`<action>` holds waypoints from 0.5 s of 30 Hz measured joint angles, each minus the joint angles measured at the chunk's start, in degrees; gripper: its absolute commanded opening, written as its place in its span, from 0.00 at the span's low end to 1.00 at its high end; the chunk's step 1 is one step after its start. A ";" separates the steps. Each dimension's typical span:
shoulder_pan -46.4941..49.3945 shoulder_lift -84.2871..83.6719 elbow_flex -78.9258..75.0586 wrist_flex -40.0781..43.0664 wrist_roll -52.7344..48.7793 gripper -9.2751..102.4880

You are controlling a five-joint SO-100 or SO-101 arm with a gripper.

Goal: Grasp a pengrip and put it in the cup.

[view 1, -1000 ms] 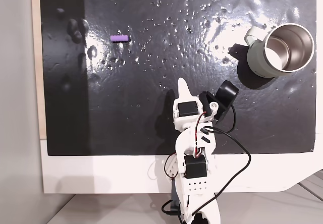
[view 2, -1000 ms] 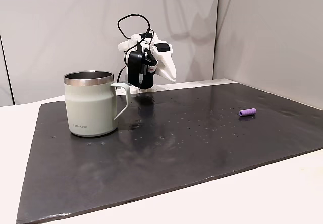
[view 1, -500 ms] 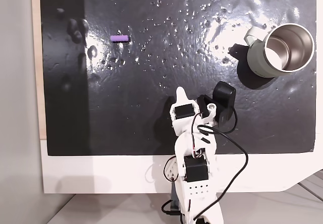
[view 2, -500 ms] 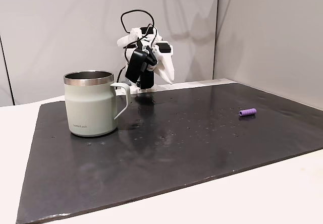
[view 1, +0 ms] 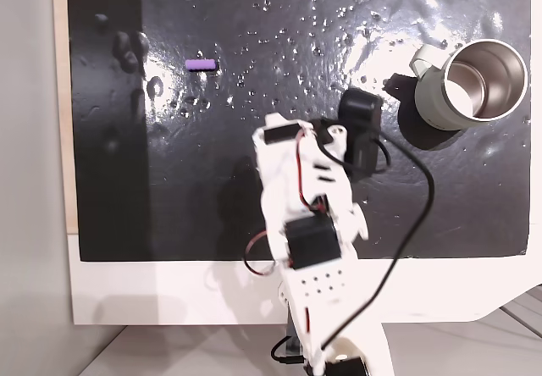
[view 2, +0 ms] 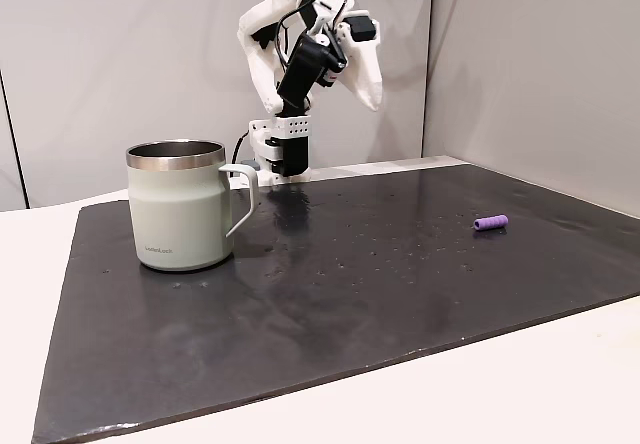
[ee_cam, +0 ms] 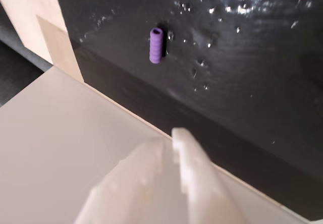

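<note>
Seen from above: purple pengrip [view 1: 201,64] lying flat on the black mat [view 1: 212,198], toward the upper left, well apart from everything. Pale green cup [view 1: 467,84] upright at the far right, steel inside showing nothing in it. White arm [view 1: 305,215] raised over the mat's lower middle, between the two, closer to the cup.

Seen from the side: cup [view 2: 185,204] upright at left with handle facing right; pengrip [view 2: 490,223] at the far right of the mat [view 2: 350,294]. Gripper [view 2: 368,84] held high above the mat, holding nothing.

From the wrist: pengrip [ee_cam: 156,45] ahead and well away, hollow end visible. Blurred gripper [ee_cam: 174,148] at the bottom, fingers looking pressed together, nothing between them.

Likely trouble: a small, round, soft tube could roll or squirt aside if the jaws are not spread before descending or land off-centre. A wet-looking, glossy mat may let it slide. A low swing toward the cup risks knocking the rim.
</note>
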 measured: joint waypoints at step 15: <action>-0.79 -47.90 -53.35 21.62 10.72 0.26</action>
